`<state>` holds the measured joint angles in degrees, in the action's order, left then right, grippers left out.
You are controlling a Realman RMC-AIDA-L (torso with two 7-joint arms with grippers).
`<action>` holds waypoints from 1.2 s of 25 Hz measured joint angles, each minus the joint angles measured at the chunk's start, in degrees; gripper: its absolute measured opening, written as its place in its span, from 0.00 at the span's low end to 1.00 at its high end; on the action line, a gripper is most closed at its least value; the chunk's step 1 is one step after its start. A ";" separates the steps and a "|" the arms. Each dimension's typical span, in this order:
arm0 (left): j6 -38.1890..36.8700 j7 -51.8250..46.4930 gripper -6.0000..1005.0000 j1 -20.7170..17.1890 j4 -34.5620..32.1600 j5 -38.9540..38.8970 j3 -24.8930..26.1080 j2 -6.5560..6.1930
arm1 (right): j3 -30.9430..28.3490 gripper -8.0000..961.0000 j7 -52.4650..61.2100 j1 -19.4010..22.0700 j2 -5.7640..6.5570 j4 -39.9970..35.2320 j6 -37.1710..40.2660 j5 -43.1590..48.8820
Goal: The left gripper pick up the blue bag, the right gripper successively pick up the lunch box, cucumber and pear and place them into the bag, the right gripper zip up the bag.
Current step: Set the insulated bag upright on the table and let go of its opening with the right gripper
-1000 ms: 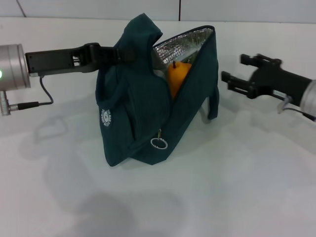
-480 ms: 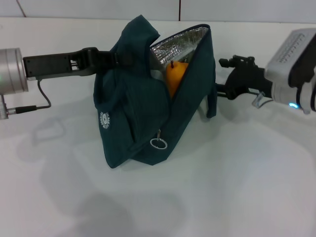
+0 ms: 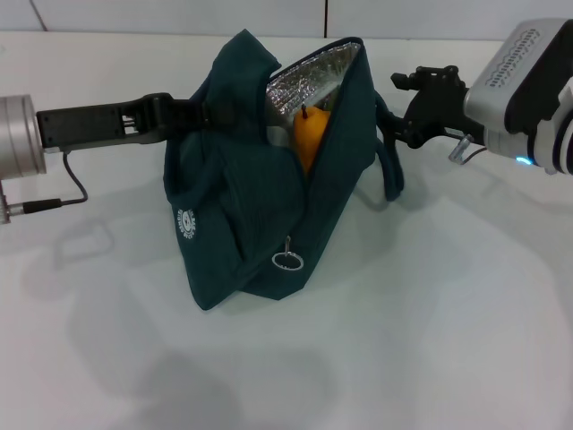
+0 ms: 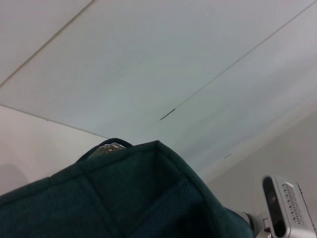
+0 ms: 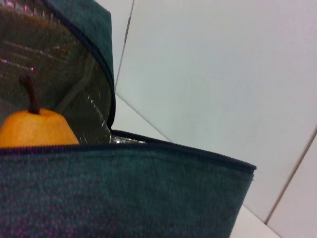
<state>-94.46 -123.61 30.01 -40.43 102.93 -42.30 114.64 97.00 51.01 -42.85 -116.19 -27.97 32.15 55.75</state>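
the left gripper (image 3: 192, 112) reaches in from the left of the blue bag (image 3: 260, 179) and is clamped on the fabric at the bag's upper left side, holding that side up; its fingertips are buried in the cloth; the bag stands on the white table (image 3: 430, 340), tilted, its mouth open at the top and showing the silver lining (image 3: 304, 81); in the left wrist view the bag's dark cloth (image 4: 124, 198) and a sliver of lining show; inside the bag's mouth sits the pear (image 3: 310, 134), orange-yellow, stem up, pressed against the bag's right wall; the zipper's ring pull (image 3: 286, 261) hangs low on the bag's front; a strap (image 3: 390, 175) dangles from the bag's right side; the right gripper (image 3: 405, 106) hovers just right of the bag's top edge, fingers apart, holding nothing; the right wrist view shows the pear (image 5: 37, 128) behind the zipped edge.
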 joint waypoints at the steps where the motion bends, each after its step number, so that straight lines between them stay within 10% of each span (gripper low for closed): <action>1: -0.02 0.00 0.05 -0.03 0.00 -0.01 0.01 -0.01 | -0.01 0.73 -0.63 0.10 0.00 0.00 -0.27 -0.03; 9: -0.13 0.03 0.05 -0.85 0.00 -0.02 0.03 -0.03 | -1.04 0.30 -4.66 4.60 0.00 -4.85 -0.82 -0.70; 17: -0.25 0.56 0.05 -2.38 0.00 -0.11 0.03 -0.19 | -1.46 0.14 -19.91 12.45 0.00 -12.39 2.06 -13.05; 30: -1.56 2.05 0.05 -4.01 0.00 -0.50 0.05 -0.10 | -2.17 0.09 -25.84 17.81 0.81 -9.74 37.49 -26.96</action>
<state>-96.02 -121.57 25.99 -40.43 102.43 -42.26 114.54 94.82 25.16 -25.03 -115.38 -37.71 69.65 28.79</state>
